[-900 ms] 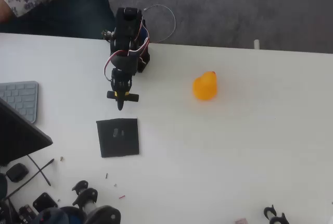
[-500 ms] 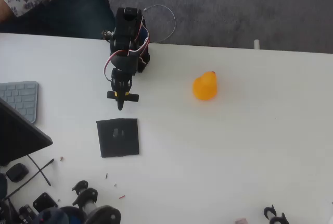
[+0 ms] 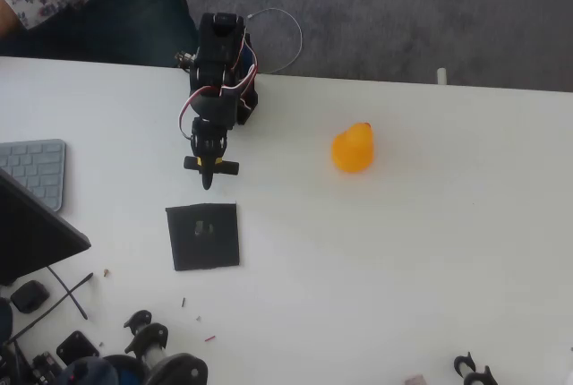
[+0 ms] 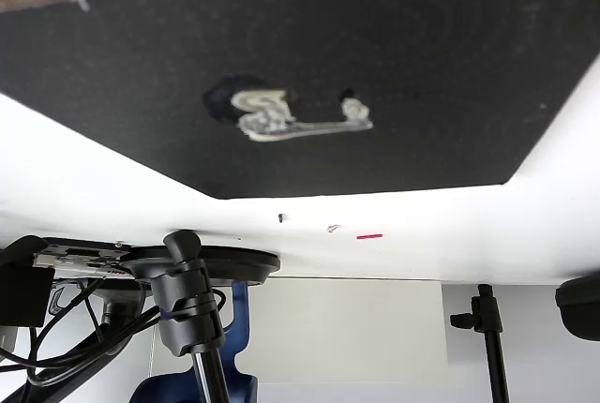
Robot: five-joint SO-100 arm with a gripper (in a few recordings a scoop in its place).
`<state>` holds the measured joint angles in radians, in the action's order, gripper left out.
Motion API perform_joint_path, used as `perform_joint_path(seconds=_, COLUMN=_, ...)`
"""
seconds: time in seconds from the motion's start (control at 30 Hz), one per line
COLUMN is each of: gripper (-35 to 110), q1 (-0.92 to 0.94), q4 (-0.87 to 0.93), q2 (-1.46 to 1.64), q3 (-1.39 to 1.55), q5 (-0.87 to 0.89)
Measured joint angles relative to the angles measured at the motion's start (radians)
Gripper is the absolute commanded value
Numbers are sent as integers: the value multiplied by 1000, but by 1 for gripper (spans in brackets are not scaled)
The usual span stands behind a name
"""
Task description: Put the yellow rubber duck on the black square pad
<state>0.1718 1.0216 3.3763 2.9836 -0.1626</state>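
Nothing moved: small yellow rubber duck (image 3: 353, 148) on white desk (image 3: 403, 251), apart from thin black square pad (image 3: 202, 235); tool (image 3: 208, 173) above pad, jaw state unclear, no readable text

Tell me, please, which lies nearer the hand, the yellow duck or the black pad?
The black square pad, just below the hand in the overhead view; the yellow rubber duck sits well off to the right.

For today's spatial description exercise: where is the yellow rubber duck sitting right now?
In the overhead view, the yellow rubber duck sits on the white table, right of centre, to the right of the gripper and up-right of the black square pad.
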Motion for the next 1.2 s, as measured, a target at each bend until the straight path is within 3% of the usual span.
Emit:
perform_joint_path(seconds=0.43, gripper=1, q1=0, q4=0, q2=0, q3=-23, q5=0)
perform_joint_path(seconds=1.0, gripper=1, q1=0, q4=2, q2=9, q3=-426, q5=0)
perform_joint_path(seconds=1.2, gripper=1, q1=0, q4=-117, q2=9, q3=-440, q5=-5)
